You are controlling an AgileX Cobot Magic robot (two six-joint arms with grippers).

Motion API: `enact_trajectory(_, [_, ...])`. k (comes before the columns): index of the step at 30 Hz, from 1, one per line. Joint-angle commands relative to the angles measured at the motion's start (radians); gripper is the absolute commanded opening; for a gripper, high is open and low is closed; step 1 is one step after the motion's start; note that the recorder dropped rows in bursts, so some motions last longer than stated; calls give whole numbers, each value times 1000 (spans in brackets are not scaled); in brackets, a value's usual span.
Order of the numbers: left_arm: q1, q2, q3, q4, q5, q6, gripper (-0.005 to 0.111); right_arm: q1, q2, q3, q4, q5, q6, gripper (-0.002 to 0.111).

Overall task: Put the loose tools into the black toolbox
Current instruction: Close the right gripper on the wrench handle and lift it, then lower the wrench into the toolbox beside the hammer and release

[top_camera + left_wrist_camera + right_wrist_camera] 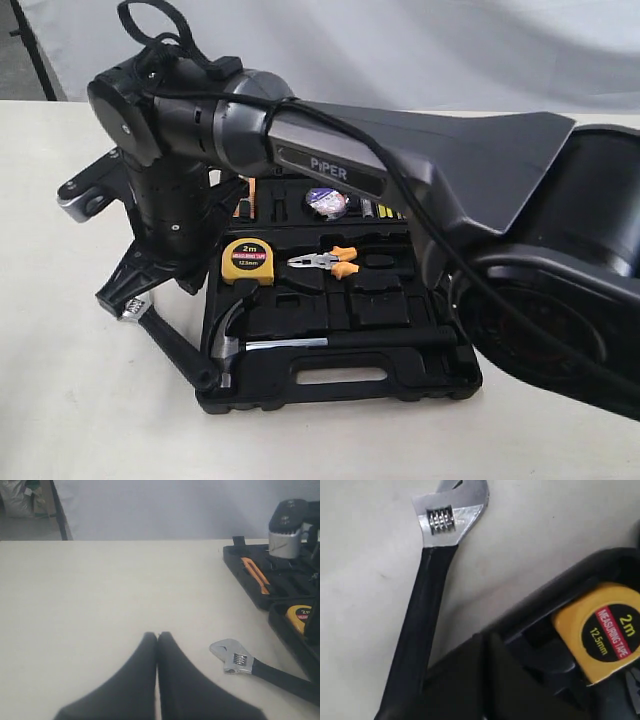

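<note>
Matte black and dark grey arm with rounded joint housings and a flat grey link bearing white "PiPER" lettering. Black cable looped over one joint and strung along the link. Silver-grey end piece by the wrist. Smooth black tapering fingers on left pincer and right pincer.

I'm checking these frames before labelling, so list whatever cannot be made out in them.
- Exterior view: the near arm hides the right side of the black toolbox.
- Right wrist view: the right gripper covers the handle end of the wrench; whether it grips it is unclear.
- Exterior view: the tape roll is too small to show its wrapping.
- Left wrist view: the picture edge cuts off the tape measure.
</note>
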Motion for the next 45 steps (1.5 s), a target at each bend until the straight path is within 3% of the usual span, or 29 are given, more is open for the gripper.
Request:
enact_trajectory(1, [3,-8,9,-14,-17,-10,1,-5,-18,-14,12,-1,40,1])
enact_trajectory(4, [3,-8,9,-14,-17,-10,1,-2,-16,-21,96,-1,38,18])
enact_trajectory(7, [3,-8,9,-14,-17,-10,1,7,-9,-23,141,-19,36,47])
enact_trajectory(9, [3,-8,9,-14,-17,-10,1,22,6,-37,132,-32,36,52])
enact_trajectory(17, [3,-8,9,-14,-17,-10,1,93,118,-133,-103,-58,108,52])
enact_trajectory(26, [3,-8,9,-14,-17,-10,1,93,185,-140,-103,-49,124,52])
enact_trajectory(28, [3,-8,9,-14,-17,-10,1,93,191,-140,-103,-53,124,44])
enact_trajectory(32, [3,-8,9,-14,-17,-10,1,93,190,-145,-95,-36,116,3])
enact_trajectory(33, [3,-8,9,-14,-17,-10,1,93,190,-154,-95,-23,116,0])
enact_trajectory(40, [3,-8,9,-14,-17,-10,1,83,130,-260,-79,-1,82,0])
enact_trajectory(45, [3,-8,9,-14,-17,-10,1,30,8,-204,-52,-1,0,0])
